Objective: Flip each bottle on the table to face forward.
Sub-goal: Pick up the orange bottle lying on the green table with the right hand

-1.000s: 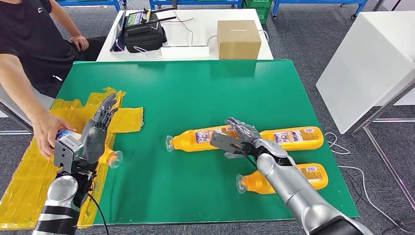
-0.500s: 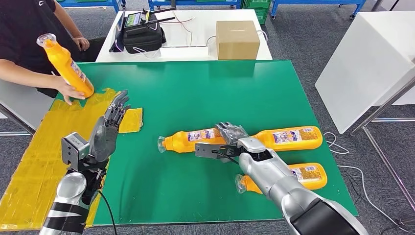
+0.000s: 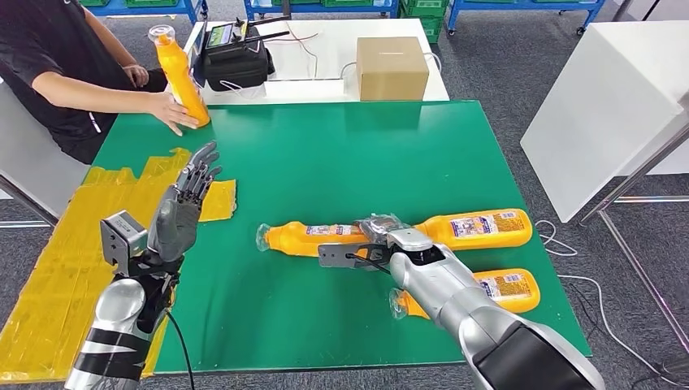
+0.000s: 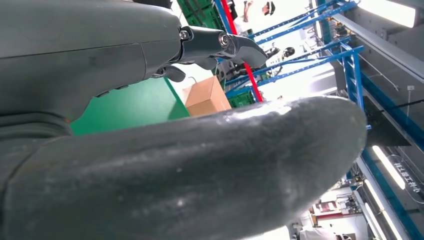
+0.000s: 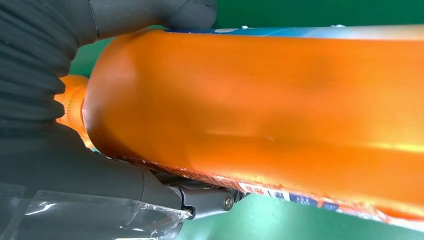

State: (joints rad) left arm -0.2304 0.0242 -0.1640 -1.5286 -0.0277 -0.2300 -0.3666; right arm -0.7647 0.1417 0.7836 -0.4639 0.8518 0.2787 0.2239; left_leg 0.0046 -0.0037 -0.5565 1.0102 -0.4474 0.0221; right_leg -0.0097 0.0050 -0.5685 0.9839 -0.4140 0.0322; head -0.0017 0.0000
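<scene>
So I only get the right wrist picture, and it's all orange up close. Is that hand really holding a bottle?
Observer: Yes. In the head view the right hand grips a lying bottle near its base, on the green table.
Operator: Any others lying there?
Observer: Two, to its right: the back bottle and the near bottle, closer to the robot.
Operator: And the other hand?
Observer: The left hand hovers near the table's left edge, fingers spread, holding nothing.
</scene>
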